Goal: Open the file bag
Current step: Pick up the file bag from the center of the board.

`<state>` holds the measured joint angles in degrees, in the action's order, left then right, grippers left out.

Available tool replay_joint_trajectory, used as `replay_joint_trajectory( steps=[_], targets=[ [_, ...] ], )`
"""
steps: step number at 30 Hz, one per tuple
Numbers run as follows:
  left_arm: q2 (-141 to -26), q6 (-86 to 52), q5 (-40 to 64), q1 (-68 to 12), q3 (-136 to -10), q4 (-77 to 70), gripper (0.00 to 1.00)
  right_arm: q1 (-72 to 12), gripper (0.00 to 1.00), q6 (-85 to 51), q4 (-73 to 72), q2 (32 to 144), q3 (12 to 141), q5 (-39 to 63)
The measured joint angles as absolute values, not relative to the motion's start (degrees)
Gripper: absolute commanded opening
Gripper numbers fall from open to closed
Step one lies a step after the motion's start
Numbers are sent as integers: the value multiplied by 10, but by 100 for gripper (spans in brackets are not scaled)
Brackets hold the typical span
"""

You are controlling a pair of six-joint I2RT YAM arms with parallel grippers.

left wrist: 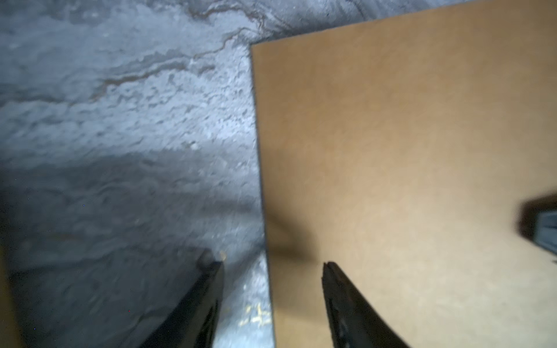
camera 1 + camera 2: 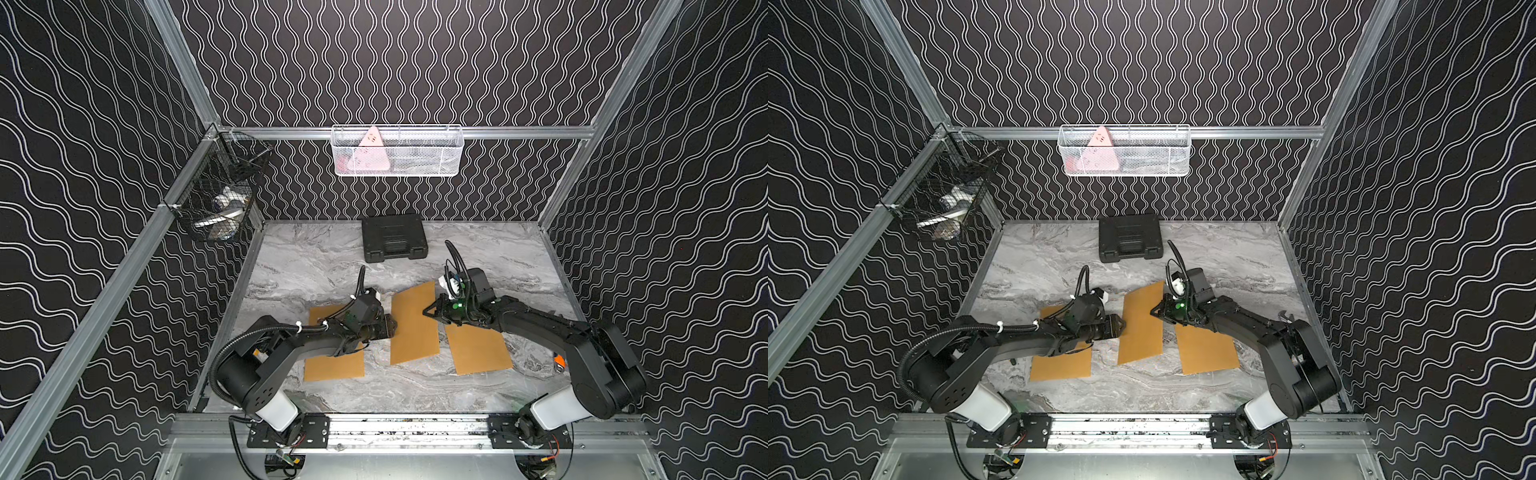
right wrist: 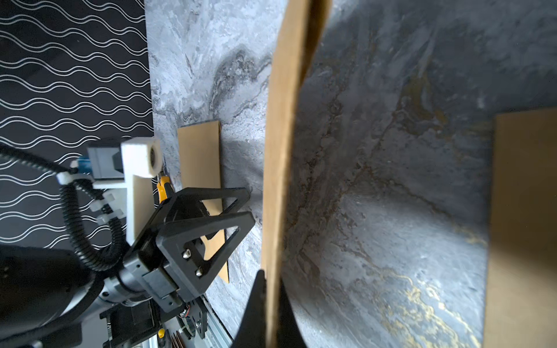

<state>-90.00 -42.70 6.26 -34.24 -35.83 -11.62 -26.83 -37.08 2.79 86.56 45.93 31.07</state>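
Grasp step: the right gripper (image 3: 271, 277) is clamped shut on one edge of the middle file bag (image 2: 415, 336). The left gripper (image 1: 269, 263), jaws apart, should next pinch the opposite edge and part the layers.

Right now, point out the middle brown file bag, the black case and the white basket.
middle brown file bag (image 2: 413, 337): in a top view, on its flat face.
black case (image 2: 394, 237): in a top view, on its lid.
white basket (image 2: 436, 158): in a top view, on its front mesh wall.
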Motion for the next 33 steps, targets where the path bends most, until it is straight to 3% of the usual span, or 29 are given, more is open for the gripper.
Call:
replay_joint_trajectory(
  steps=[11,21,29,33],
  targets=[
    [-821,-408,102,-329,-404,-51,65,-224,2,-349,61,804,477,358],
    [-835,-486,236,-261,-358,-214,63,-202,2,-369,26,792,498,471],
    [-867,-556,296,-251,-352,-362,54,-202,2,-386,-2,799,501,500],
    [-870,-574,295,-249,-351,-386,40,-201,2,-386,-16,807,500,502]
  ],
)
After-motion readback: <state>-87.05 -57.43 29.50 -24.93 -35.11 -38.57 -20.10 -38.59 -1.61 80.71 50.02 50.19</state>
